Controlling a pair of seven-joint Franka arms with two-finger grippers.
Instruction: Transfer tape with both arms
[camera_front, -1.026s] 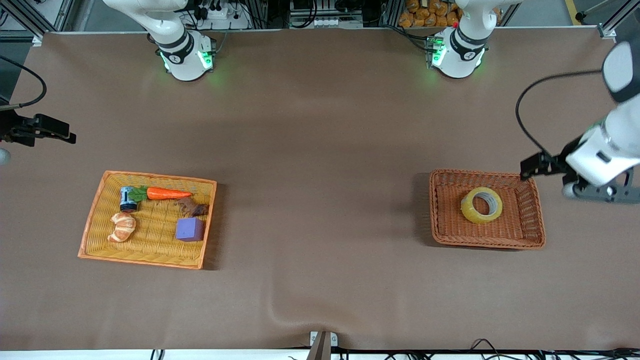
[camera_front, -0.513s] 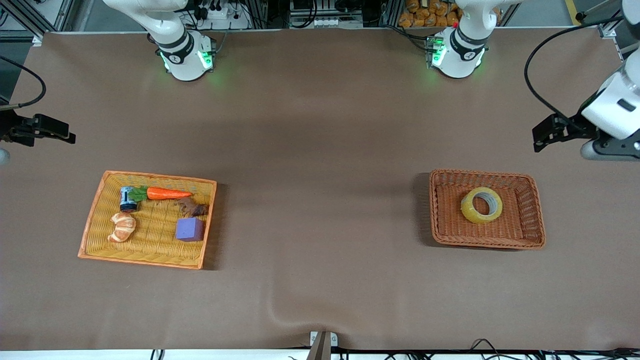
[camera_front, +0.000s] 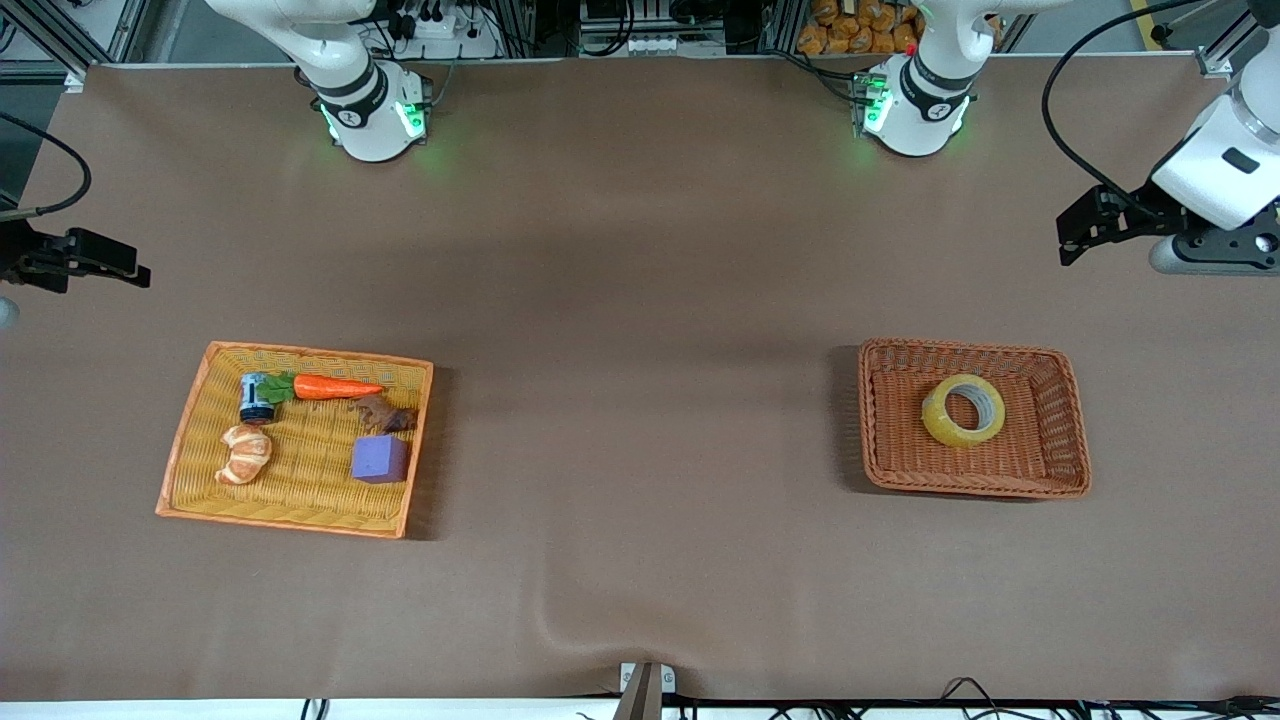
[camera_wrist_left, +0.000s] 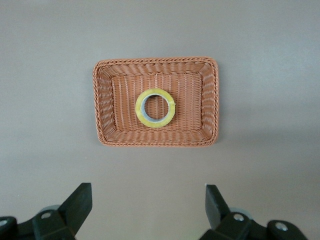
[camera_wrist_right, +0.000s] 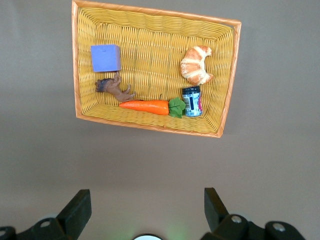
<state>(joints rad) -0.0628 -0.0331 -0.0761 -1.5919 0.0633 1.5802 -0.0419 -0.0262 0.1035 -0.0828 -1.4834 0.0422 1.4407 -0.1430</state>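
Observation:
The tape (camera_front: 963, 410), a yellowish ring, lies flat in the brown wicker basket (camera_front: 1060, 470) toward the left arm's end of the table. It also shows in the left wrist view (camera_wrist_left: 155, 108), in the middle of the basket (camera_wrist_left: 105, 100). My left gripper (camera_wrist_left: 147, 192) is open and empty, high over bare table beside the basket; in the front view it shows at the edge (camera_front: 1205, 255). My right gripper (camera_wrist_right: 146, 195) is open and empty, over bare table beside the yellow tray, and waits; the front view cuts it off at the edge.
A yellow wicker tray (camera_front: 190, 440) toward the right arm's end holds a carrot (camera_front: 335, 387), a can (camera_front: 256, 398), a croissant (camera_front: 245, 455), a purple cube (camera_front: 379, 459) and a brown toy (camera_front: 385, 413). Brown cloth covers the table between tray and basket.
My left gripper has lifted away from the basket's edge and moved toward the robot bases' side of the table. The tape stays in the basket. The right arm has not moved.

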